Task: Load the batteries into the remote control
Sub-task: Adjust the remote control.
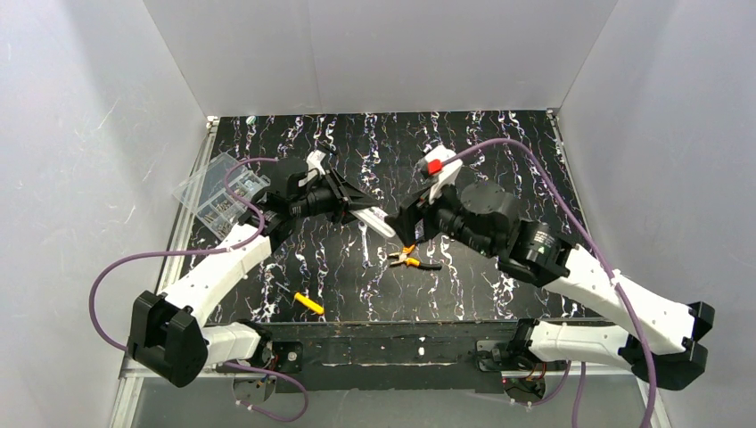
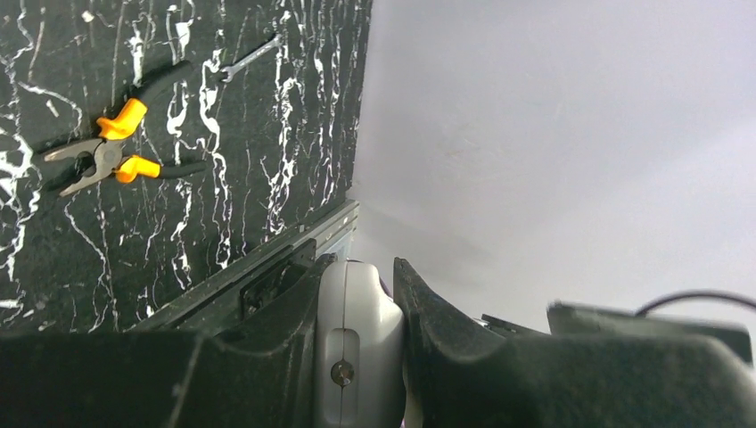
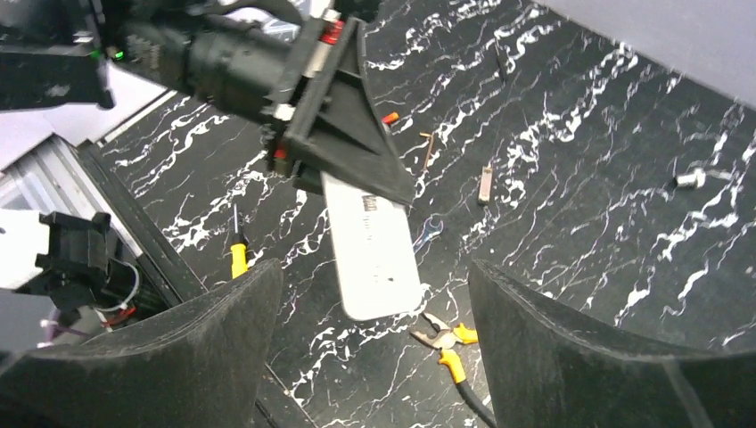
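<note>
My left gripper point(image 1: 357, 209) is shut on the remote control point(image 1: 378, 222), a white oblong handset held above the table and pointing toward the right arm. In the left wrist view the remote control point(image 2: 357, 348) sits edge-on, clamped between both black fingers of the left gripper point(image 2: 361, 267). My right gripper point(image 3: 373, 272) stands open just short of the remote control's point(image 3: 374, 250) free end, one finger on each side and neither touching it. One small red-orange battery point(image 3: 390, 117) lies on the table beyond the left gripper point(image 3: 348, 134).
Yellow-and-black pliers point(image 1: 406, 259) lie under the right gripper. A yellow-handled screwdriver point(image 1: 309, 303) rests near the front edge. A clear compartment box point(image 1: 220, 190) stands at the left edge. A small wrench point(image 3: 426, 230) and metal bits point(image 3: 486, 183) are scattered on the marbled table point(image 1: 499, 169).
</note>
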### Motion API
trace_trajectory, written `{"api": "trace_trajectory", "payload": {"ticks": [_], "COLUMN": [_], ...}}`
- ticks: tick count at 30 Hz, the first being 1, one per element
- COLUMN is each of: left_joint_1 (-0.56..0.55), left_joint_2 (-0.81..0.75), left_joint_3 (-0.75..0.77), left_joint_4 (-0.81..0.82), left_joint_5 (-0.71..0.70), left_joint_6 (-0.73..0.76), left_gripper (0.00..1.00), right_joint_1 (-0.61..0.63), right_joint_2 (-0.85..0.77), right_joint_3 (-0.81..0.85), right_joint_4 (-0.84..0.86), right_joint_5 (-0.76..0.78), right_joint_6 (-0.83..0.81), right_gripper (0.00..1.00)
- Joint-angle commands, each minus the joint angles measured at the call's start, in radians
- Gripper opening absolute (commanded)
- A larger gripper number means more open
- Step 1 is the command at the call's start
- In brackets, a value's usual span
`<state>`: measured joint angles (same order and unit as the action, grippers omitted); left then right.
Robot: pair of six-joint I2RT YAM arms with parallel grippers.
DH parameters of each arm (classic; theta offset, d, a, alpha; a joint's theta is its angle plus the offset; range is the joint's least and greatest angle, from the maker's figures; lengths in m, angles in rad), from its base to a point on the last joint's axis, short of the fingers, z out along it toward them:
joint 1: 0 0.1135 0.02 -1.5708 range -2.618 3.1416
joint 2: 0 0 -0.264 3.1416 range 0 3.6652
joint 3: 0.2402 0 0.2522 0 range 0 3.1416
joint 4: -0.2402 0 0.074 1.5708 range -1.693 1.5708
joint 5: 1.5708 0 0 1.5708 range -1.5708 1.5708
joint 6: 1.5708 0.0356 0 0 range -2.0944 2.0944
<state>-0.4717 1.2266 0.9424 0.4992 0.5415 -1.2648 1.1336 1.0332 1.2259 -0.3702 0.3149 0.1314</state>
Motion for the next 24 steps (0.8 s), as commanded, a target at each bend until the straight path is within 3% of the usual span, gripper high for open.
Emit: {"api": "trace_trajectory", "payload": {"ticks": [1, 10, 18, 21, 24], "left_joint_1": [-0.004, -0.004, -0.005, -0.004, -0.005], "left_joint_2": [-0.058, -0.072, -0.056, -0.053, -0.053], "left_joint_3": [-0.033, -0.01, -0.004, 0.0, 0.004], "left_joint_4": [0.186, 0.181, 0.241, 0.254, 0.241], "left_joint_5": [0.09, 0.131, 0.162, 0.173, 0.174], "left_joint_6": [0.029, 0.078, 0.044, 0.038, 0.043], "left_gripper": [0.0, 0.0, 0.0, 0.0, 0.0], "right_joint_1": [-0.132, -0.159, -0.159, -0.159, -0.161], "right_joint_2": [-0.018, 0.069, 0.131, 0.145, 0.143], "right_joint_3": [-0.049, -0.068, -0.063, -0.06, -0.067], "right_joint_4": [0.008, 0.043, 0.063, 0.053, 0.055], "right_joint_5": [-0.259, -0.381, -0.331, -0.321, -0.32], "right_joint_6": [0.149, 0.2, 0.19, 0.178, 0.171], "right_gripper": [0.85, 0.84, 0.84, 0.8, 0.67]}}
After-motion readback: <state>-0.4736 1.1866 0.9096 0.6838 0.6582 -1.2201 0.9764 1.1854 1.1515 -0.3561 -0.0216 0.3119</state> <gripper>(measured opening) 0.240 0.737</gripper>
